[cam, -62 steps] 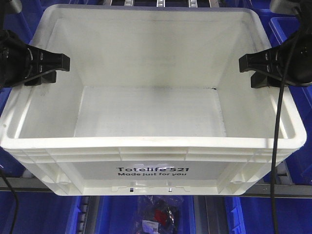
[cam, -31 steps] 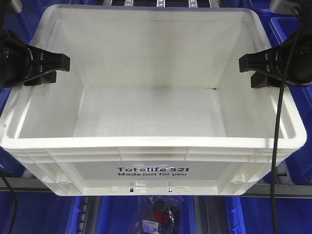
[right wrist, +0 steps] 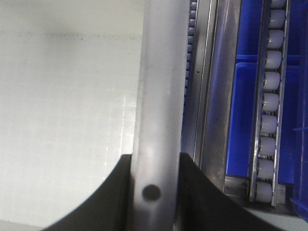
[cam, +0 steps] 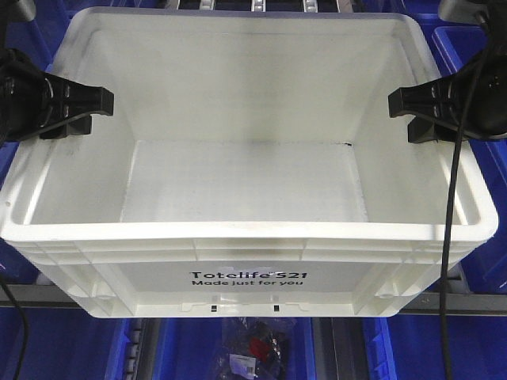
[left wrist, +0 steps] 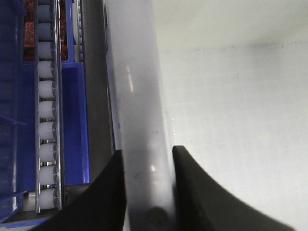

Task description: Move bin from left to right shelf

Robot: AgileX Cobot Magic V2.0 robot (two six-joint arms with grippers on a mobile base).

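Bin: large white rectangular plastic tote [cam: 238,95] with a ribbed rim and black "Totelife 521 Made just for you" print on the near wall. It fills most of my front view, is open on top, and I see nothing inside.
Bin position: centred between the two arms, near wall over a grey metal shelf rail [cam: 32,299]. I cannot tell which shelf it belongs to.
Left hand: black left hand [cam: 93,111] clamped over the tote's left side rim. In the wrist view one finger [left wrist: 108,197] is outside the wall and the other inside, narrow, with the rim pinched between them.
Right hand: black right hand [cam: 402,111] does the same on the right side rim, fingers either side of the wall in its wrist view, narrow, holding the tote.
Cable: black cable [cam: 447,237] hangs from the right arm across the tote's right corner.
Surroundings: blue plastic bins [cam: 475,47] beside and below the tote, and grey roller tracks [left wrist: 46,110] just outside the tote walls.
Below: a clear bag with dark and red items [cam: 253,352], contents too small for me to tell.
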